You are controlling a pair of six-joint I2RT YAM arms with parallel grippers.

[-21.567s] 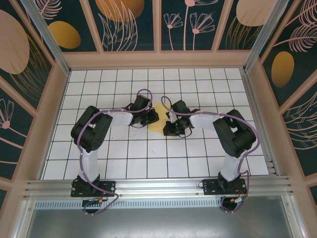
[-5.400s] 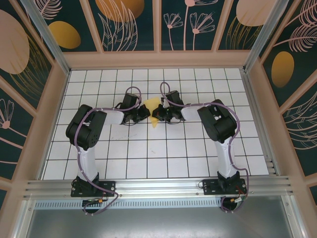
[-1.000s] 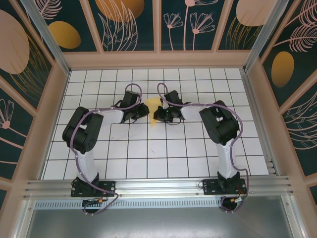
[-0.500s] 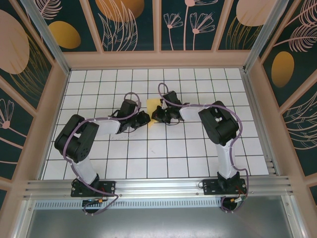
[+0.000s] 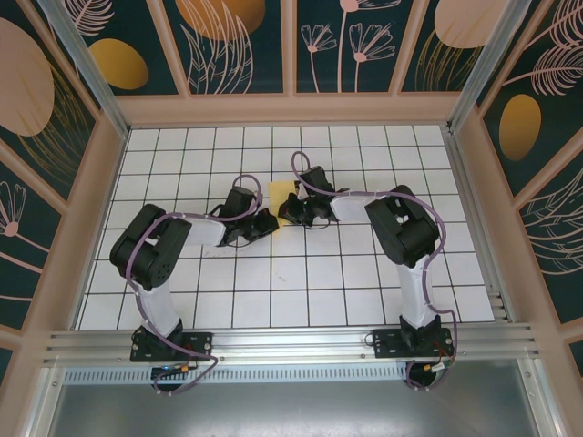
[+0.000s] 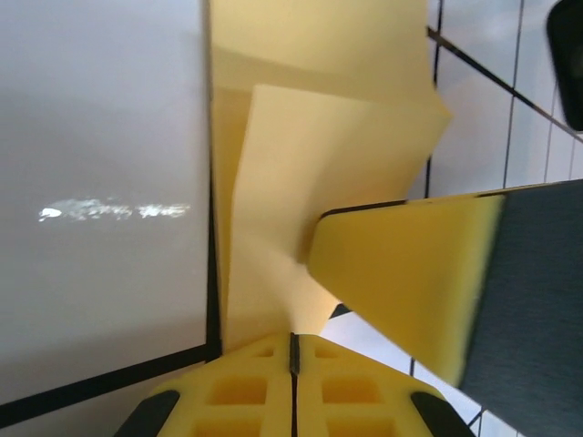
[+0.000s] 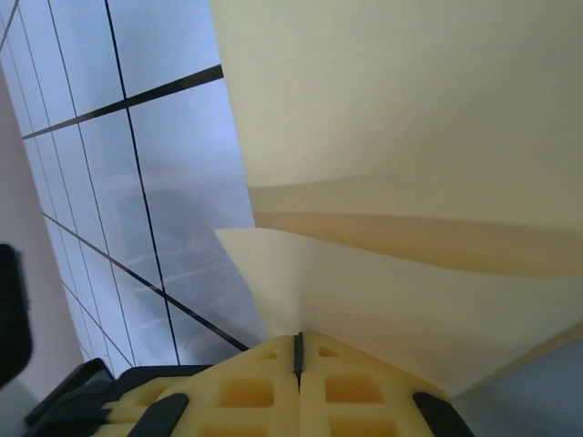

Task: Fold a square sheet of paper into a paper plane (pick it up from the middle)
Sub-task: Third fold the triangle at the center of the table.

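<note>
We find the yellow sheet of paper [image 5: 281, 192], partly folded into overlapping layers, near the middle of the white gridded table [image 5: 273, 282], a little toward the far side. Both arms reach in to its near edge, one from each side. In the left wrist view, the left gripper [image 6: 293, 350] has its yellow pads pressed together on the sheet's edge, and the folded flaps rise away from the seam between them. In the right wrist view, the right gripper [image 7: 297, 350] likewise pinches the sheet, which fans up and to the right from its closed pads. From above, we see the two grippers just beside each other.
</note>
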